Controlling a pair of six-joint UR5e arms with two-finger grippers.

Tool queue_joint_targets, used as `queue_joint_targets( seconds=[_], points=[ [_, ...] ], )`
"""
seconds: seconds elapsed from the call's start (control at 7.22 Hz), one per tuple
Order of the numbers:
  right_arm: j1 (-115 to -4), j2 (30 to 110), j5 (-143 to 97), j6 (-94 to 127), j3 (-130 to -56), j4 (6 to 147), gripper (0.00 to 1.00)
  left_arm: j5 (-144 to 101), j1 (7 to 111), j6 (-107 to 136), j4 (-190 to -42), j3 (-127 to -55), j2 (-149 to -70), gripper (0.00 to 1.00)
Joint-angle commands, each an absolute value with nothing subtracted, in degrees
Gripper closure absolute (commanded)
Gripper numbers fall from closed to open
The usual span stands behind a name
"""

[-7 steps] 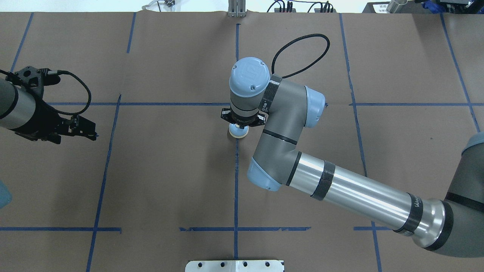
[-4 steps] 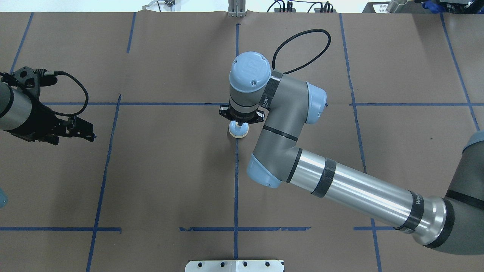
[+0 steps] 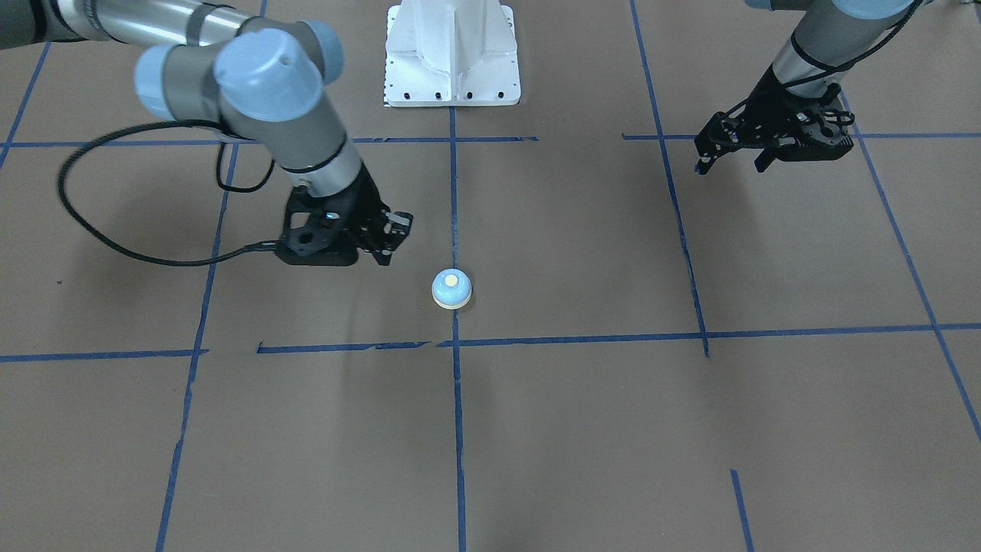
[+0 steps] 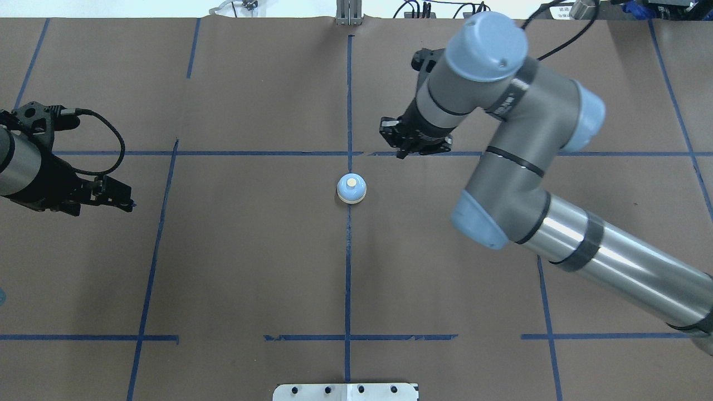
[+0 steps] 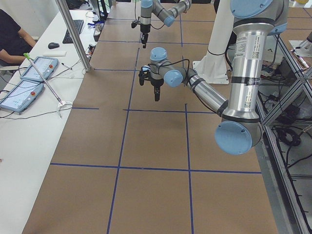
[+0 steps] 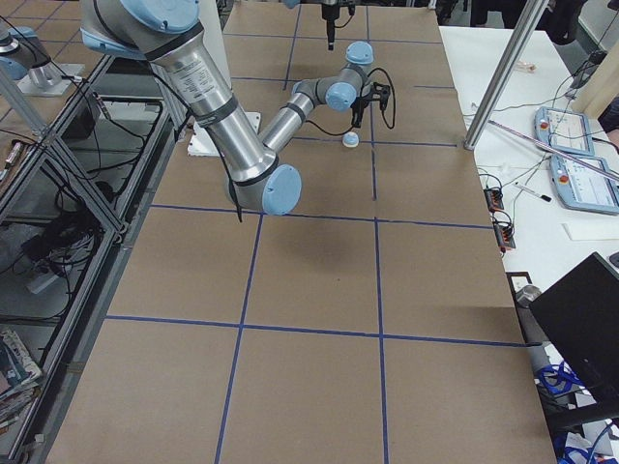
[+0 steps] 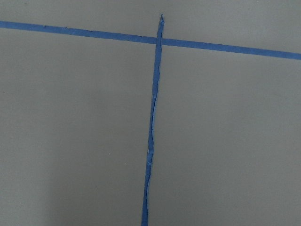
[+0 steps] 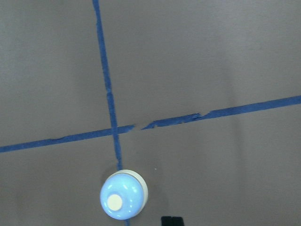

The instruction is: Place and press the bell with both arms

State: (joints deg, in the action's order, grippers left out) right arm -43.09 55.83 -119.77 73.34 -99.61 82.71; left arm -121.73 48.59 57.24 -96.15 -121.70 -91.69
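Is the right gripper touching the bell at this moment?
Apart. In the overhead view, a strip of bare table lies plainly between the right gripper and the bell; the front-facing view shows the same gap.

The bell, a small light-blue dome with a cream button on top and a cream base rim, is sitting upright on the table, right on a blue tape line near the middle (standing free of both grippers). The right arm, silver-grey tubes with light-blue joint caps, is reaching in with its black right gripper hanging near the bell, beyond it and to the right. The left arm is hovering well apart at the table's left, its left gripper pointing straight down.
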Motion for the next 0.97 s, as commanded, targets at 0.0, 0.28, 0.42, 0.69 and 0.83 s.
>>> queue_joint_targets(
  seconds=[0.0, 0.28, 0.42, 0.69, 0.83],
  points=[
    [-51.81, 70.08, -128.44, 64.02, -110.54, 82.71, 0.68, -122.25, 51.66, 49.34, -96.33, -121.82, -88.26, 0.0],
    [-62.36, 83.5, -132.97, 49.58, -115.98, 82.97, 0.0, -122.61, 55.7, 41.61, -96.5, -122.25, -84.74, 0.0],
    [-67.62, 88.89, -135.33, 38.52, -116.19, 83.23, 0.0, -123.83, 58.33, 36.18, -96.5, -122.17, -82.55, 0.0],
    [-77.12, 98.31, -136.67, 23.28, -115.84, 83.41, 0.0, -128.55, 69.98, 18.29, -96.07, -121.21, -77.19, 0.0],
    [-81.08, 101.31, -136.67, 16.68, -114.53, 83.76, 0.0, -132.85, 76.84, 8.62, -95.89, -118.59, -75.34, 0.0]
  ],
)
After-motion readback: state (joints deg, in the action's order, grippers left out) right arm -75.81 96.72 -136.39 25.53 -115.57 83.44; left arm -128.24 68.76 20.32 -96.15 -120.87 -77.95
